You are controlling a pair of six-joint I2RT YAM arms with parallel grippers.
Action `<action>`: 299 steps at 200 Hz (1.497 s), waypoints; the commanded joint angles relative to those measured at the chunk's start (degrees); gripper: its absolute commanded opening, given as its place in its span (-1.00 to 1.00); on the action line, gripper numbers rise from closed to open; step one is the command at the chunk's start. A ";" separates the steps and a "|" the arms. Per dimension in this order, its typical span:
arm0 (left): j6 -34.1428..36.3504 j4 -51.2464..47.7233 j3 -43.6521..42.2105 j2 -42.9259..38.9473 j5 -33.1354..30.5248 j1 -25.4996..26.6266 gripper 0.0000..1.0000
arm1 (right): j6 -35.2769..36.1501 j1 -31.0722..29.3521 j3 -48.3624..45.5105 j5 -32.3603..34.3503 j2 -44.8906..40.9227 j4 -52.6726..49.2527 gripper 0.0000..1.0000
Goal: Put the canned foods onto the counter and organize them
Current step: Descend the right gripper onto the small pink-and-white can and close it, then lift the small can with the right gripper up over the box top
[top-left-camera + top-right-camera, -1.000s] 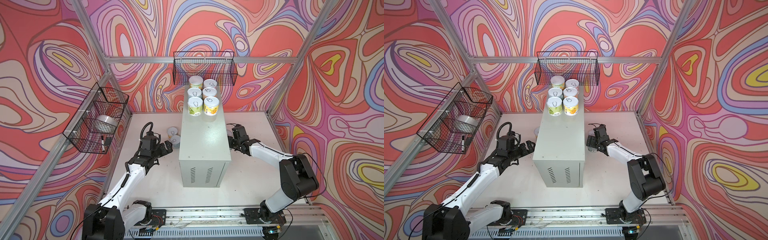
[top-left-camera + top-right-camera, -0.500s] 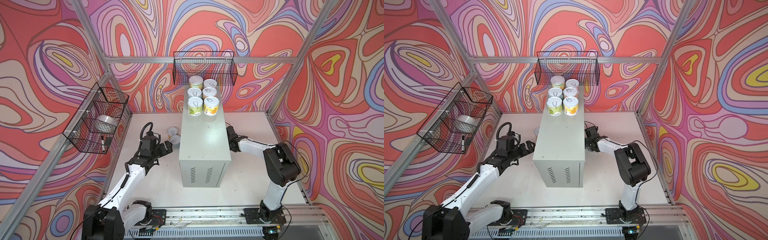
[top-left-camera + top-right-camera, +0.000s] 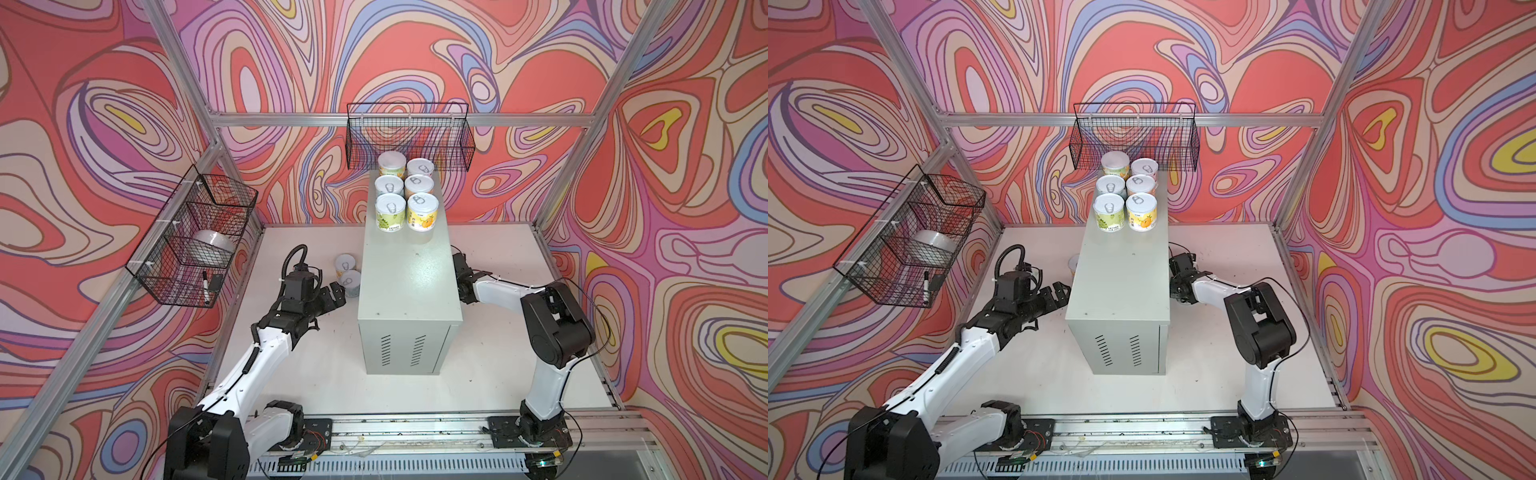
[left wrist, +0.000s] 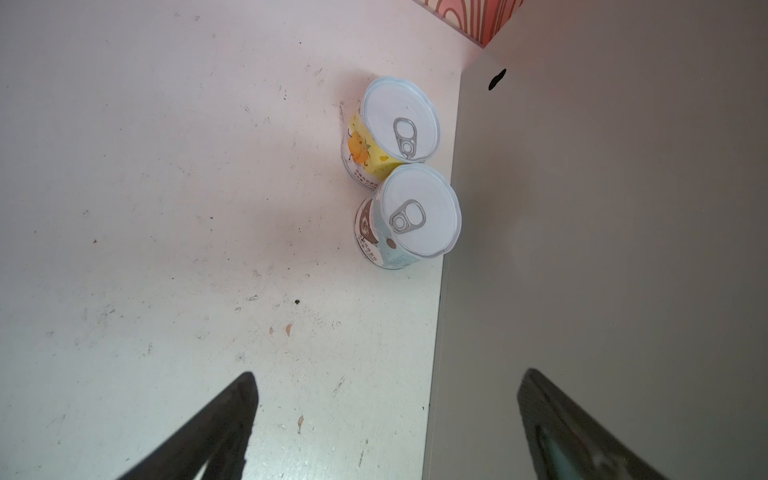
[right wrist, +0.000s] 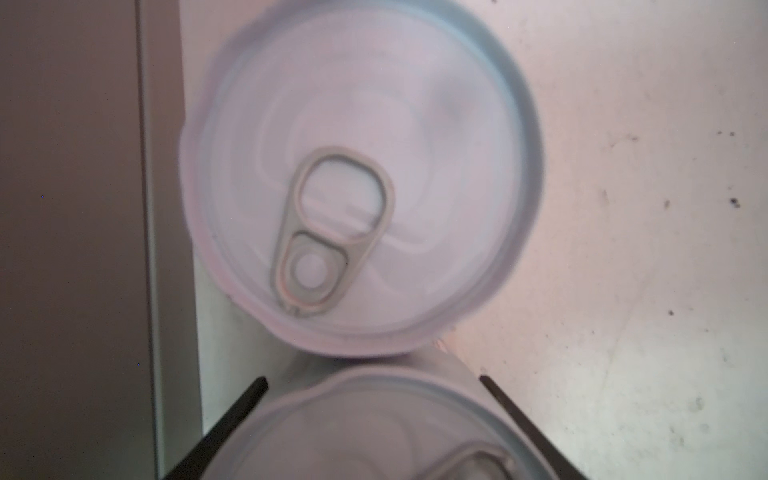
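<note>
Right wrist view: right tool [image 5: 372, 379] straddles the near can [image 5: 374, 428], likely to lift it.
Pinch unclear; left tool [image 4: 388, 374] spread toward two cans [image 4: 419, 216] beside the cabinet [image 4: 602, 249].

Both top views look down from high before the grey cabinet [image 3: 409, 286] [image 3: 1121, 286], facing the rear wall [image 3: 291, 75], sharing the whole scene. The left wrist camera looks down at the worktop [image 4: 166, 208] left of the cabinet; the right wrist camera sits very close over a tin [image 5: 361, 166] right of it.
</note>
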State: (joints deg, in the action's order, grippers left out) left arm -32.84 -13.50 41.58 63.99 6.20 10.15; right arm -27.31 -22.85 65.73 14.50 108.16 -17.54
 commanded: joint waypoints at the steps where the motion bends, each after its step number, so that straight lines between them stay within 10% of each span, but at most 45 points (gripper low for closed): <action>1: -0.31 0.49 -0.50 0.42 0.22 0.22 0.95 | -0.71 -0.22 -1.48 -0.74 -1.91 0.66 -1.00; 135: 0.14 -4.43 1.79 -3.12 0.18 0.47 0.96 | 4.45 -0.65 9.68 1.34 -33.25 -33.64 -1.00; 241: 1.27 -9.52 6.39 -4.47 0.66 0.48 0.95 | 12.64 -1.19 41.53 -2.80 -31.68 -47.49 -1.00; 299: 1.41 -10.54 6.42 -5.69 -0.11 0.48 0.95 | 11.28 -14.06 54.86 4.37 -26.80 -48.66 -1.00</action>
State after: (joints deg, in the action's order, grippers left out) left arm -31.75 -21.74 46.63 59.57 6.57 10.26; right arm -16.12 -31.18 113.40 14.15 79.29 -67.20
